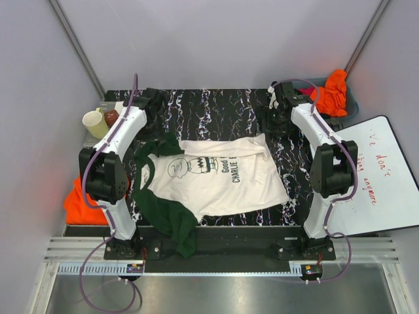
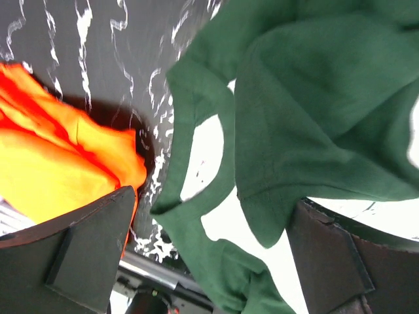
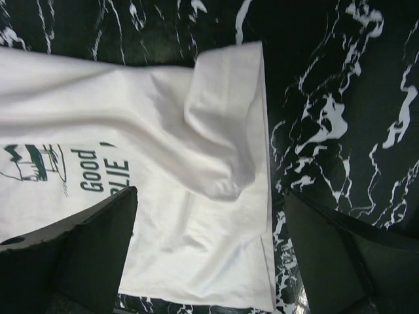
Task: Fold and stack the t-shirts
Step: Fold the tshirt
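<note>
Top view: one cream t-shirt (image 1: pixel 222 176) lies spread on the table (image 1: pixel 222 108); an orange t-shirt (image 1: pixel 78 206) sits off the left edge and a second orange t-shirt (image 1: pixel 334 91) at the far right. Left wrist view: the left hand (image 2: pixel 215 199) is released above the shirt's green part. Right wrist view: the right hand (image 3: pixel 211 195) is released above its hem.

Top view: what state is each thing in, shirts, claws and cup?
cream t-shirt: spread print-up, far side folded over in a long strip
left-side orange shirt: folded
far-right orange shirt: crumpled
left gripper: open, empty
right gripper: open, empty
cup: upright
</note>
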Robot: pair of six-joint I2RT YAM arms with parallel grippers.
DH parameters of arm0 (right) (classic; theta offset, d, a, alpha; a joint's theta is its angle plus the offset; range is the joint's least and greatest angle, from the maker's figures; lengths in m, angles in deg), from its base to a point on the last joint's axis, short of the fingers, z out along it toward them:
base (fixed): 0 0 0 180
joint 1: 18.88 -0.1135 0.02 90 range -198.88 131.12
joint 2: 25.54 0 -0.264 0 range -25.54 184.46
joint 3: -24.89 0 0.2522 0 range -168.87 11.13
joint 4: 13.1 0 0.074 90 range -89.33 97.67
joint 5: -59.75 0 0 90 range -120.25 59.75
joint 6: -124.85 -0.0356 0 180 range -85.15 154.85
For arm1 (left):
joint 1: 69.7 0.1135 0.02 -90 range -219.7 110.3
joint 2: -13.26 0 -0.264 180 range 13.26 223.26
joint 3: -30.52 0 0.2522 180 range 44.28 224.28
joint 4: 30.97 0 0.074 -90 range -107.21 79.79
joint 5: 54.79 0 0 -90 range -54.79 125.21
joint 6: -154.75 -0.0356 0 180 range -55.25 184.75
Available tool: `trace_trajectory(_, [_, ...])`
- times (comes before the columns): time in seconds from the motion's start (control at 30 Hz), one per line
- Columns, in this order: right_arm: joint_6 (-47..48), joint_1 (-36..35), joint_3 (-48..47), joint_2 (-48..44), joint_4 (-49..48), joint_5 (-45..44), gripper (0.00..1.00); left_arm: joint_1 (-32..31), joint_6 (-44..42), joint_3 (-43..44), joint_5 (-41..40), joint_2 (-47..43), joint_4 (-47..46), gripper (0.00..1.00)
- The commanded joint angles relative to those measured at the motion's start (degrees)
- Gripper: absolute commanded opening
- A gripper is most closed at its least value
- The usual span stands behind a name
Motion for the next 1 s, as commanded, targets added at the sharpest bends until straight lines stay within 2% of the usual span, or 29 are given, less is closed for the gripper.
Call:
trace_trajectory(0.0, [-0.91,0.08,-7.11,7.2,-1.88,1.1,1.0,-0.19,-2.57,6.63,-1.34,2.07,-3.5,0.99])
trace_trajectory(0.1, [-2.14,-0.09,-12.56,12.38,-2.5,4.44,0.95,-0.19,-3.02,9.44,-0.02,3.83,-3.15,0.91])
trace_trajectory(0.17, [-3.02,-0.09,-15.8,14.33,-2.5,6.28,0.93,-0.19,-2.49,8.05,0.77,2.97,-3.06,0.74])
trace_trajectory(0.2, [-3.38,-0.09,-16.69,15.73,-2.5,6.56,0.93,-0.19,-2.23,5.35,1.04,2.61,-3.23,0.6])
trace_trajectory(0.23, [-3.64,-0.09,-18.18,16.44,-2.41,6.99,0.93,-0.19,-2.22,4.1,1.21,2.17,-3.15,0.08])
trace_trajectory(0.27, [-3.82,-0.09,-18.81,17.15,-2.41,7.35,0.93,-0.19,-2.05,2.78,1.56,1.39,-3.06,0.0])
trace_trajectory(0.43, [-3.82,-0.09,-20.31,18.12,-2.32,9.8,0.93,-0.19,-0.82,-5.91,4.11,-2.13,-4.28,0.0])
trace_trajectory(0.57, [-3.73,-0.09,-20.22,18.91,-2.06,11.83,0.93,-0.01,0.15,-7.78,5.78,-2.32,-5.43,0.02])
trace_trajectory(0.6, [-3.82,0.0,-20.04,18.91,-2.06,12.44,0.93,0.08,0.24,-7.95,6.05,-2.05,-5.87,0.12])
trace_trajectory(0.7, [-3.91,-0.35,-19.43,18.91,-2.06,14.2,0.93,0.25,0.06,-6.55,7.1,-0.56,-7.71,0.56])
trace_trajectory(0.83, [-3.38,-1.23,-19.51,19.96,-0.83,15.52,0.9,0.51,-0.73,-2.87,7.1,2.33,-8.68,0.8])
trace_trajectory(0.9, [-2.86,-1.84,-19.78,20.84,1.27,15.09,0.89,0.69,-0.99,-0.23,7.1,3.66,-8.6,0.88])
trace_trajectory(0.97, [-2.41,-2.29,-19.69,21.28,2.77,12.54,0.89,0.96,-1.0,1.01,7.02,5.15,-8.59,0.91])
